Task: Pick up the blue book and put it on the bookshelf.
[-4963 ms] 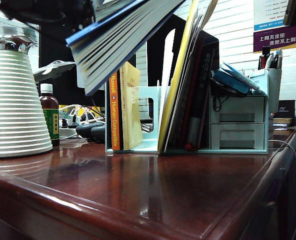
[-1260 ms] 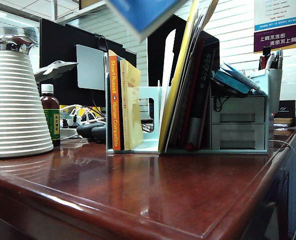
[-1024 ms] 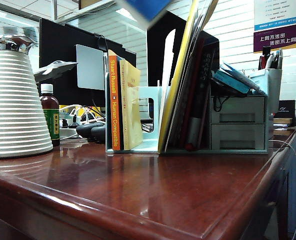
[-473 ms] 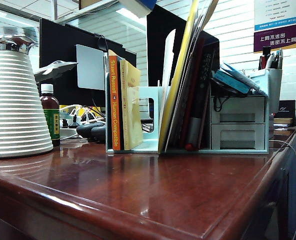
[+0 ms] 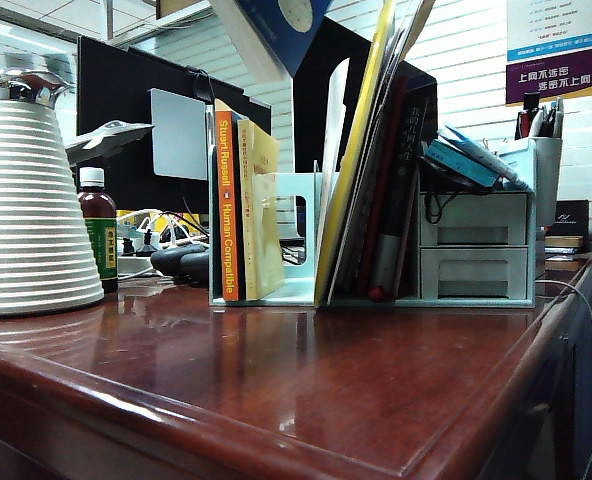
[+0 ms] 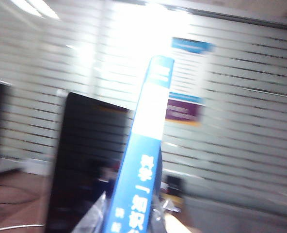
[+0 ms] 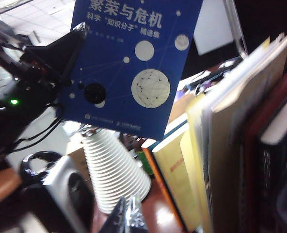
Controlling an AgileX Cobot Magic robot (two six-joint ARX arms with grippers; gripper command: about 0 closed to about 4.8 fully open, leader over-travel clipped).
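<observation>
Mid-carry, with placing not yet begun. Left tool (image 6: 131, 217) closed narrow on the book (image 6: 144, 155), pinching it at one edge, spine rising straight out past the tips in the left wrist view. From the right wrist view, a black clamp on the cover's side edge, the cover with its white circles facing that camera. Book held high in the air, clear of the counter (image 5: 276, 380), only a tilted lower corner poking into the top of the exterior view, above the shelf (image 5: 301, 195). Well below the left tool, the shelf's open slot, bounded on one side by the orange-spined book (image 5: 226, 210) and its yellow neighbour, on the other by a stack of folders (image 5: 354, 180) leaning across the top. Right tool (image 7: 127, 216) pressed shut on nothing, high beside the shelf's contents, apart from the book, with a white ribbed jug (image 7: 115, 170) just beyond its tips. Next, by this reading: square the book upright with spine parallel to the dividers, line it up over the gap, then lower it straight down under the left tool. Care needed with the leaning folders, likely to catch a descending corner; possibly a job for the right tool to hold them back. Release only with the lower edge down on the shelf floor.
</observation>
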